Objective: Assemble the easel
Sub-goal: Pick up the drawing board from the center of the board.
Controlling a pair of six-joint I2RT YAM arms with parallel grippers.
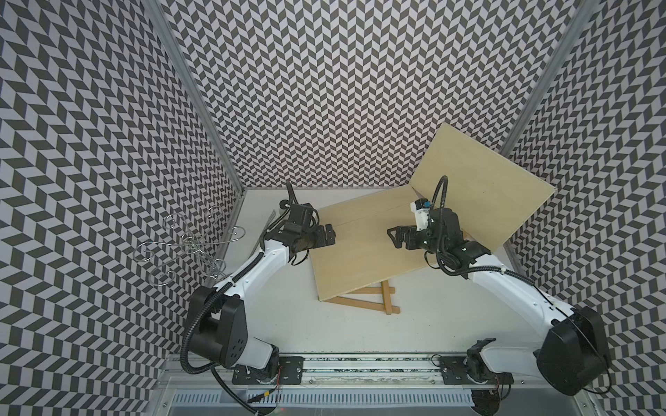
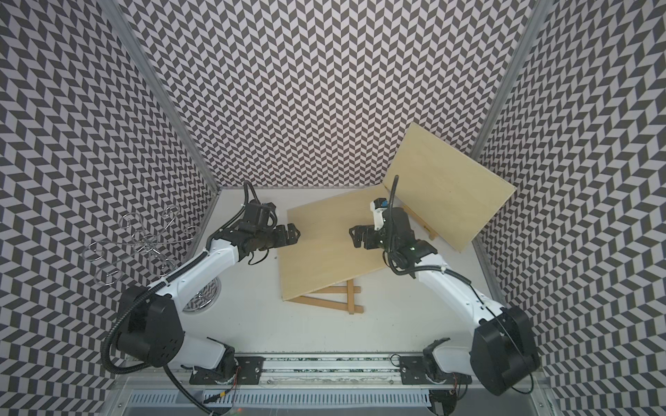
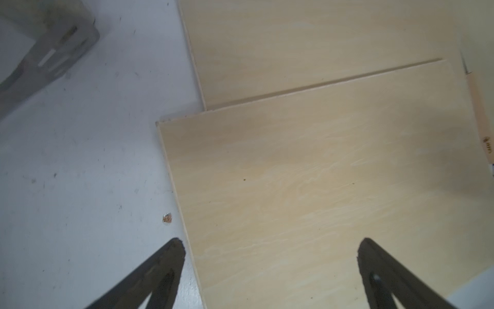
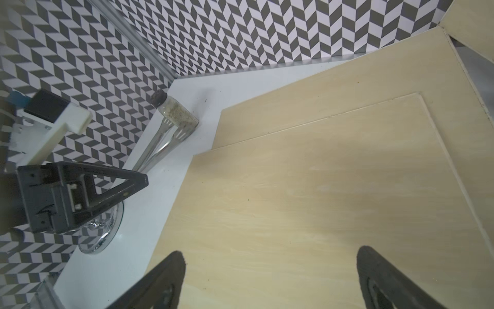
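a lower board (image 1: pixel 367 209) lies flat on the desk (image 1: pixel 396 342), right of centre; an upper board (image 1: pixel 360 259) lies on it, shifted toward the front; a third board (image 1: pixel 486 187) leans on the right wall behind them; the easel frame (image 1: pixel 364 304) pokes out from under the upper board's front edge; a wire stand (image 1: pixel 187 245) stands at the far left; the left tool (image 1: pixel 331 235) hangs over the stack's left edge, the right tool (image 1: pixel 393 237) over its right part

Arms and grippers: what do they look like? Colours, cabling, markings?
The left arm and right arm have white link shells with black joint housings. Black corrugated conduit loops along each. The left gripper and right gripper are black, with cut-out triangular fingers. A white camera mount with a blue part sits at the right wrist. No legible markings.
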